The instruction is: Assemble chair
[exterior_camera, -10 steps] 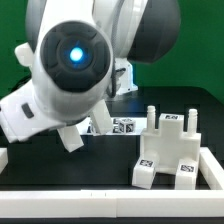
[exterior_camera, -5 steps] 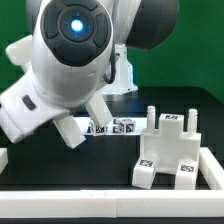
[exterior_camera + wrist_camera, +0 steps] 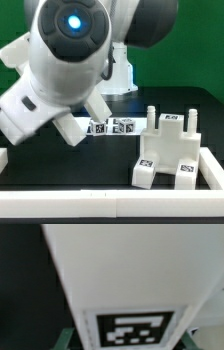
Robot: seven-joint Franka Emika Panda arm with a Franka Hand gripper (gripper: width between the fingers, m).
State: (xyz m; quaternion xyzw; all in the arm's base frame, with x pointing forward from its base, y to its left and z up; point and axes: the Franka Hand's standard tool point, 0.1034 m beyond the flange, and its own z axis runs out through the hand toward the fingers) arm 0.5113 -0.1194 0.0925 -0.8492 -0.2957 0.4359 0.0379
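Chair, assembly in progress: one unit built, more joining pending
At four o'clock in the exterior view the chair sub-assembly (image 3: 168, 152) is standing with upright pegs (image 3: 150, 118) waiting for parts; a tagged white slab (image 3: 130, 274) is filling the wrist view; the gripper is holding it

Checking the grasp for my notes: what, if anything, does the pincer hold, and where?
A white tagged chair piece fills the wrist view, held in the pincer's fingers above the table.
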